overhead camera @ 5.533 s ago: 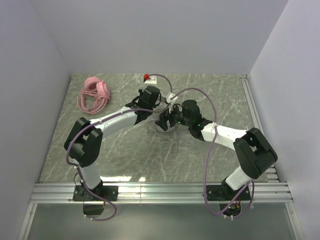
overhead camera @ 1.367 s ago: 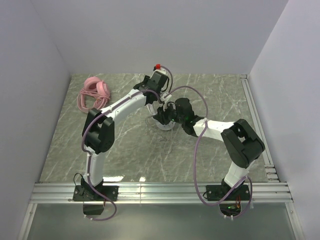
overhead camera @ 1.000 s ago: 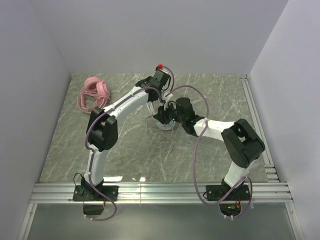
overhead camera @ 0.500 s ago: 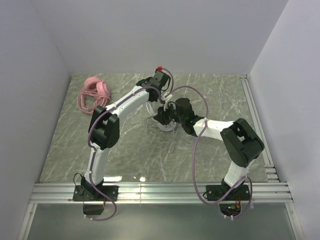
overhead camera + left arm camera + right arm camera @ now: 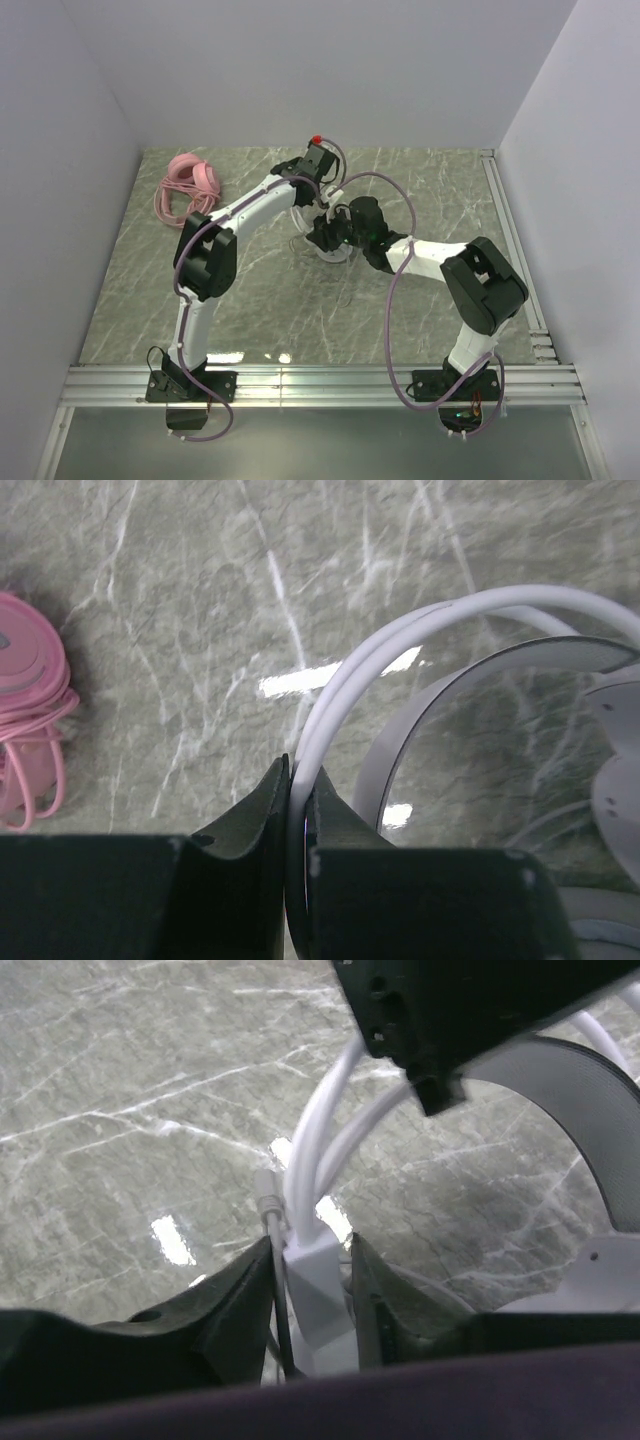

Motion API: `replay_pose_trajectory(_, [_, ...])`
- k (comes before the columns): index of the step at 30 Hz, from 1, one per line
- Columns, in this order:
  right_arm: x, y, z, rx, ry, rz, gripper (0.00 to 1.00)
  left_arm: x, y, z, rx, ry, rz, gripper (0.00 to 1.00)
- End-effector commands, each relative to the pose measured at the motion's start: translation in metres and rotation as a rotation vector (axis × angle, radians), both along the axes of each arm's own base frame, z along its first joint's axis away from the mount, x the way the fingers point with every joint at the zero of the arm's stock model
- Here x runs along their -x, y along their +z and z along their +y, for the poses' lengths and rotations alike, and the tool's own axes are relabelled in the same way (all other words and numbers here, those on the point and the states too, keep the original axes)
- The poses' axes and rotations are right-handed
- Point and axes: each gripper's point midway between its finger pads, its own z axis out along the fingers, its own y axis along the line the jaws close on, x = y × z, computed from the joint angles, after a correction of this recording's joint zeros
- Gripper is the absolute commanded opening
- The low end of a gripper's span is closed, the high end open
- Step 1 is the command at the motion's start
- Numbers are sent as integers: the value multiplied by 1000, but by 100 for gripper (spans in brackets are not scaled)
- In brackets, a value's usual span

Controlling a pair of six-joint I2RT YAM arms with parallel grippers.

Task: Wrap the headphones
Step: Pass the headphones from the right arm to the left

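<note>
Left wrist view shows me my left gripper (image 5: 298, 785) pinched tight on the white headset (image 5: 420, 630) by its thin headband wires, mid-table, while the right gripper (image 5: 312, 1255) straddles its slider block (image 5: 320, 1295), grip unclear to me, and the pink headset (image 5: 188, 186) lies far left.

top: from above and behind, I see the whole table (image 5: 260, 300)
left wrist: close on white headband (image 5: 312, 742)
right wrist: close, same headband (image 5: 305, 1175)

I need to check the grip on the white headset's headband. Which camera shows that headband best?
Left wrist: the white headband arcs clearly from the shut left gripper. Right wrist shows its lower rails and part of the arc above the right gripper, partly behind the left gripper. From the top view, the arms mostly hide it.
</note>
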Motion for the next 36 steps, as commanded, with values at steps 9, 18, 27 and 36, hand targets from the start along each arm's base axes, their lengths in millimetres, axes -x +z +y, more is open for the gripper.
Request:
replay_pose_trajectory(9, [-2,48,2,-76,-20,-78,72,11,-7,-5,-5,2,-38,0])
replay_pose_trajectory(18, [9,74,-14,-122,-30,-115,96,10,-10,-10,16,3,-25,0])
replay_pose_trajectory(27, [33,118,-41,-204,-42,-191,100,8,-4,-10,31,27,-22,0])
replay_pose_trajectory(36, [54,172,-82,-296,-92,-222,99,12,-3,-12,108,43,-1,0])
